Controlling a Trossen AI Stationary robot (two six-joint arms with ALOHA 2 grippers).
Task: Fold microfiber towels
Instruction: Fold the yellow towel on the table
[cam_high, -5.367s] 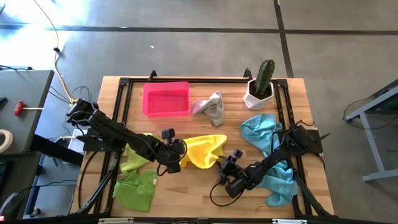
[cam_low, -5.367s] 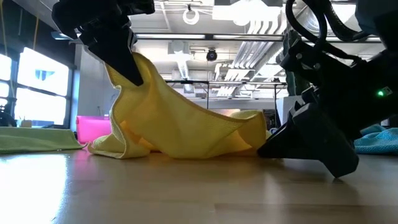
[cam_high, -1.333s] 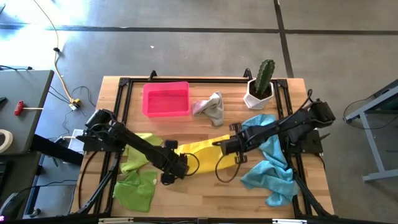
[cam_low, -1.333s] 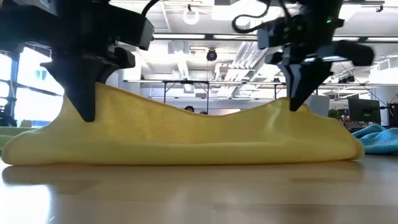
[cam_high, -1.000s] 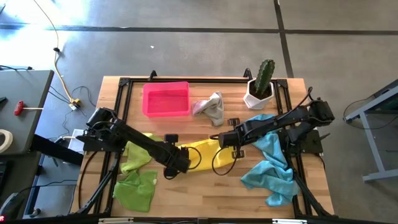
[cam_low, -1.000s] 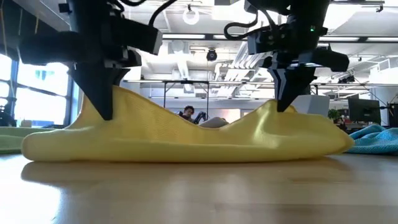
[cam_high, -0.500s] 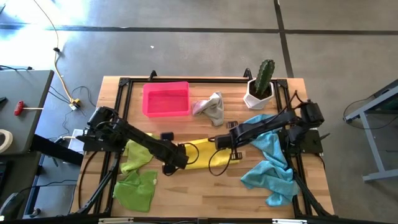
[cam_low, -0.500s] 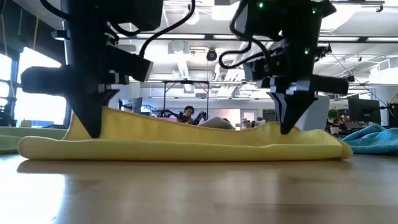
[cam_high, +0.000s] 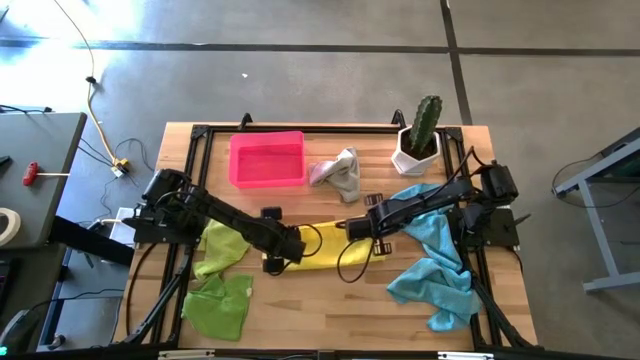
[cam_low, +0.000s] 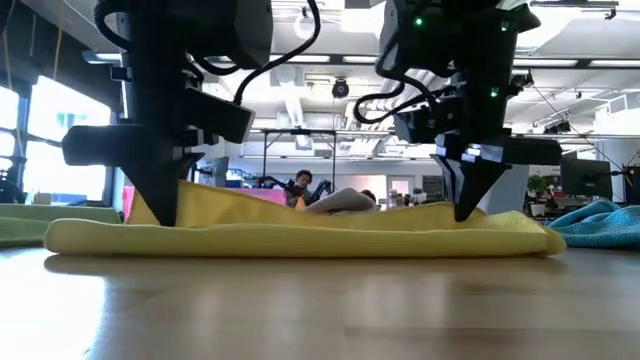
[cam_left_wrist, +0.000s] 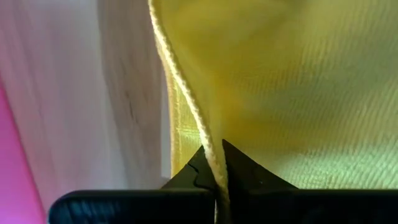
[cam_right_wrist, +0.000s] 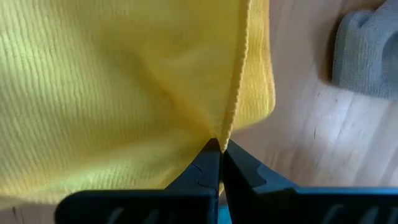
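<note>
Yellow microfiber towel (cam_high: 325, 245) lies folded flat at the middle of the wooden table (cam_high: 330, 320), stretched between the two grippers. The left gripper (cam_high: 290, 246) has its jaws closed on one end of the folded edge; the left wrist view shows the doubled hem (cam_left_wrist: 214, 165) pinched between the two dark fingers (cam_left_wrist: 249, 171). The right gripper (cam_high: 352, 229) has its jaws closed on the opposite end of the same edge; the right wrist view shows the hem (cam_right_wrist: 239, 74) running straight out from the fingertips (cam_right_wrist: 202, 165).

In the low view both grippers stand tip-down on the towel (cam_low: 300, 235), which lies low on the table between them.

Beyond the left jaws, toward the table's far edge, sits the pink tray (cam_high: 266, 160); nothing is visible inside it. Beyond the right jaws lies the grey towel (cam_high: 340, 172), crumpled on bare wood beside the tray, not in it. A white pot (cam_high: 414, 153) at the far right corner holds a cactus (cam_high: 427, 118).

Behind the left gripper lie the lime towel (cam_high: 222, 248) and green towel (cam_high: 218, 305). Behind the right gripper lies the light blue towel (cam_high: 435, 270), partly under the right arm.
</note>
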